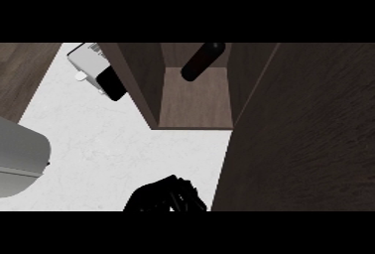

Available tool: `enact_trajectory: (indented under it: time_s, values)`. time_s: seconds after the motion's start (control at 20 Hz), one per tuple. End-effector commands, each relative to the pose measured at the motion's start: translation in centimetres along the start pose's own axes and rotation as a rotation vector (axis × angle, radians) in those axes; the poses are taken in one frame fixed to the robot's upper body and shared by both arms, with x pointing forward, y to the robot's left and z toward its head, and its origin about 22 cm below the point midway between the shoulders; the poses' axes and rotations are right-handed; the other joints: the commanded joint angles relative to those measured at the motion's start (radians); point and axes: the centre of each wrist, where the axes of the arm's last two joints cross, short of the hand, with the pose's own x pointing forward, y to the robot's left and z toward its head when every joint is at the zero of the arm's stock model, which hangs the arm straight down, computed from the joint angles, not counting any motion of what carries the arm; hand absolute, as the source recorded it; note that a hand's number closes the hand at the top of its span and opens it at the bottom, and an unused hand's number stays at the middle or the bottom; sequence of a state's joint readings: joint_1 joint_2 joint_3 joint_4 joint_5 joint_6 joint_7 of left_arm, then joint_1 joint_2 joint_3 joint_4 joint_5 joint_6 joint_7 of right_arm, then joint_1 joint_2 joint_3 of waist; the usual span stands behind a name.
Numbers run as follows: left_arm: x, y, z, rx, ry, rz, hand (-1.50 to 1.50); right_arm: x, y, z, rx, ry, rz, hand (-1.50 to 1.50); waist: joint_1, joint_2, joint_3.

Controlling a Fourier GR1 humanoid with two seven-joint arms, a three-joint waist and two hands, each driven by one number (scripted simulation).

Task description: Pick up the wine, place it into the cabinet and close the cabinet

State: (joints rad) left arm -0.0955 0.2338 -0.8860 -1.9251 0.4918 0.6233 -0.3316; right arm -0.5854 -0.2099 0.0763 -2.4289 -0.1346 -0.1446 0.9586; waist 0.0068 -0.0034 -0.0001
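Upper centre of the frame, the dark glass wine bottle (201, 63) sits at a slant in the open dark-wood cabinet (196, 105), set well back, probably so the door can swing past it. Nothing touches it, so the placing step looks done and only the closing remains.

Filling the right side of the frame, the tall dark-brown cabinet door (307, 139) hangs wide open, its edge reaching the lower border.

At lower centre, the robot's black left hand (164, 197) sits over the white marble counter (110, 144), just beside the door's edge. Its fingers look relaxed and it holds nothing. That spot seems to suit a move onto the door. The right hand does not show. A grey rounded shape (18, 158) at the left edge may be a forearm, though I cannot tell.

At upper left, a white and black boxy appliance (89, 63) lies tilted against the cabinet's side. It bears thin dark stripes, but no readable writing. The bottle shows no label or brand.
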Motion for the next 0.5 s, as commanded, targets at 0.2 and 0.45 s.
enact_trajectory:
  time_s: [0.2,0.45]
  values:
    - [5.2,5.3,2.9,-0.064,0.009,-0.007,1.50,1.3,1.9,0.8,0.241,-0.039,0.020,1.50,0.004,0.000,-0.001]
    - [6.6,7.5,4.3,-0.069,-0.009,0.009,1.50,0.1,5.0,0.2,0.422,0.032,-0.120,1.50,0.023,0.000,-0.003]
